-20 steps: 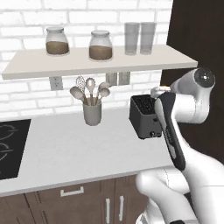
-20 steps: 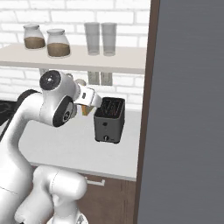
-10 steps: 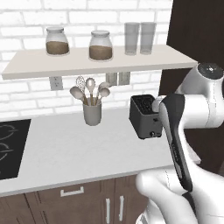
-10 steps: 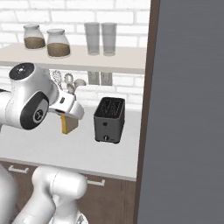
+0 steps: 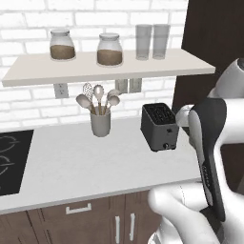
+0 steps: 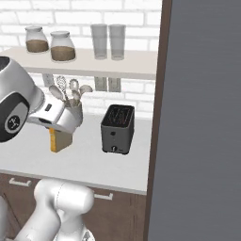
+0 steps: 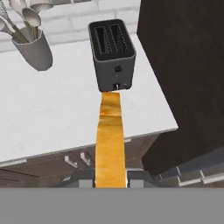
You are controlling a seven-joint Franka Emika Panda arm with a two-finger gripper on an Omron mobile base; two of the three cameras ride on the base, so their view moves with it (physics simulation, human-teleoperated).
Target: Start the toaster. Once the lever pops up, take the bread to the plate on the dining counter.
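bread [image 7: 110, 140]: tan-golden slice, seen edge-on in the hand view, running from the fingertips at 6 o'clock up toward the toaster. In the right base view it hangs below the hand [image 6: 60, 140], over the counter, at about 9 o'clock from the toaster.
gripper [image 7: 110, 181]: closed narrow on the bread, jaws pinching its upper edge from both flat faces.
toaster [image 7: 112, 53]: dark, two slots, both look empty. Small knob low on the front face. Sits on the white kitchen counter [image 5: 95, 162] near the dark tall cabinet [image 5: 214, 52].
handling (judgement): light, stiff but brittle. Crumbly crust, so a hard squeeze could crack it. Dry faces give fair friction. A pinch near one edge leaves a long free end that may swing or pivot on fast moves.
best hold (judgement): across the flat faces, further in from the crust, slice hanging straight below the jaws.
stage (judgement): bread is out of the toaster and in hand. Carry to the plate is what remains.
nearby: grey utensil cup [image 5: 100, 123] at 9 o'clock from the toaster, well apart. Shelf [image 5: 95, 66] above holds jars and glasses.
risk: clipping the cabinet edge or counter lip when swinging away.
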